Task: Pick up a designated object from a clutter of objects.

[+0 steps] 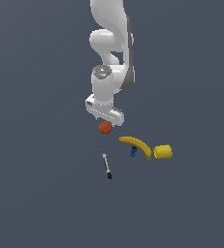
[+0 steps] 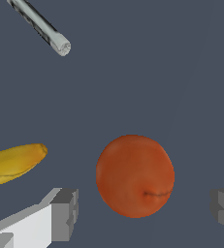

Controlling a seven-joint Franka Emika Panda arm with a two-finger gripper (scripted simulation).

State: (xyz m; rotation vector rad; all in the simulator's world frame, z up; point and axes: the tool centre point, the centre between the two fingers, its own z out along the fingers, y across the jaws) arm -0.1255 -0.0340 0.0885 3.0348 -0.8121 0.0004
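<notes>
The orange-red ball (image 1: 105,128) lies on the dark floor, at the exterior view's left end of the clutter. In the wrist view the ball (image 2: 135,175) sits between my two fingertips (image 2: 65,213), with a gap on each side. My gripper (image 1: 105,121) hangs straight over the ball, open and touching nothing. The yellow banana (image 1: 136,144) lies to the exterior view's right of the ball; its tip (image 2: 16,162) shows in the wrist view.
A stubby yellow cylinder (image 1: 163,152) lies beyond the banana on the exterior view's right. A tiny blue item (image 1: 133,152) sits just below the banana. A thin black-and-white pen (image 1: 106,166) lies below the ball; its end (image 2: 43,26) shows in the wrist view.
</notes>
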